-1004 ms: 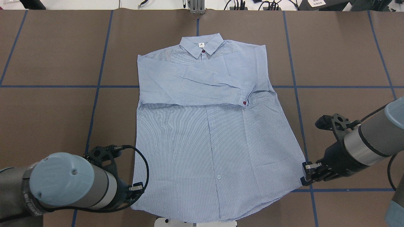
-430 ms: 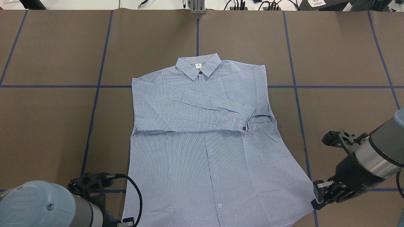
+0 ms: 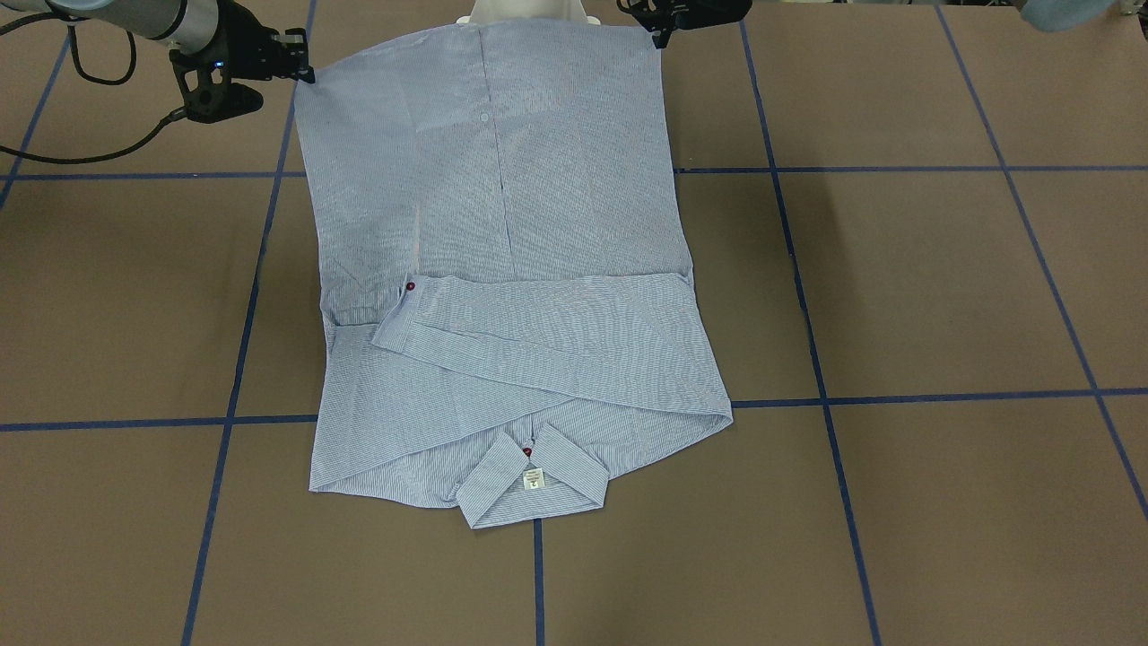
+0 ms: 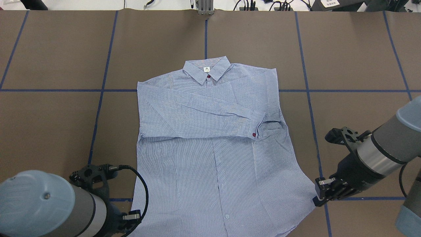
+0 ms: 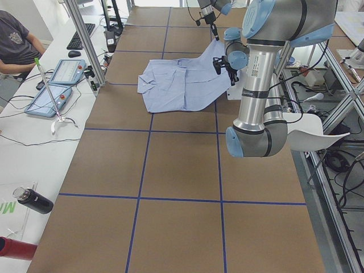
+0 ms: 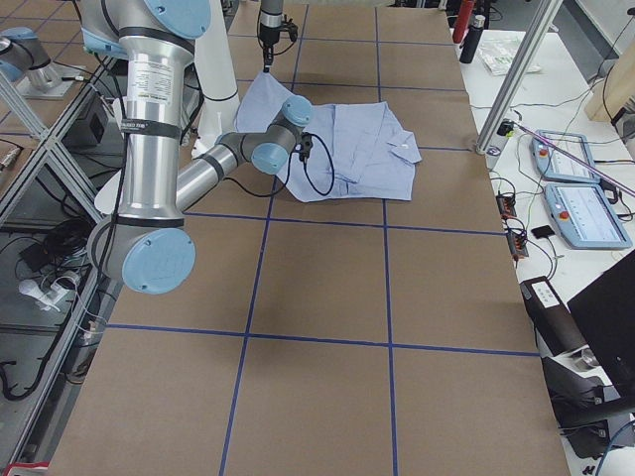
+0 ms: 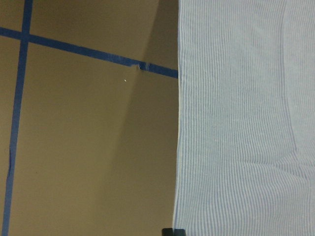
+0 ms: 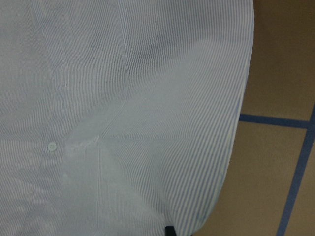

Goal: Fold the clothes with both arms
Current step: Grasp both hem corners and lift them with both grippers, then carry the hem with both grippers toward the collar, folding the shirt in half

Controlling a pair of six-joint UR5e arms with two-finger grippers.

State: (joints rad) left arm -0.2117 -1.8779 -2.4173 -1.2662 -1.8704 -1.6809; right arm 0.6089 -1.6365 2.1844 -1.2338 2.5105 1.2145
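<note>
Since a second ago, the shirt (image 4: 210, 148) lies nearer me on the desk (image 4: 49, 125), its collar away from me. My left fingers (image 4: 131, 217) and right fingers (image 4: 320, 192) each clamp one of its bottom corners. Blue tape lines (image 4: 102, 89) run alongside.

Overhead looks forward and down, shirt (image 4: 210, 148) collar (image 4: 206, 69) at 12 o'clock; front view faces opposite, collar at 6. Side views distant at table (image 4: 49, 49) ends; wrist cameras close on the hem.

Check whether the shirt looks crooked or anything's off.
The shirt sits skewed: its hem corner at the right gripper is pulled outward, so that side edge slants, and the cloth bunches beside the folded sleeve's cuff.
</note>
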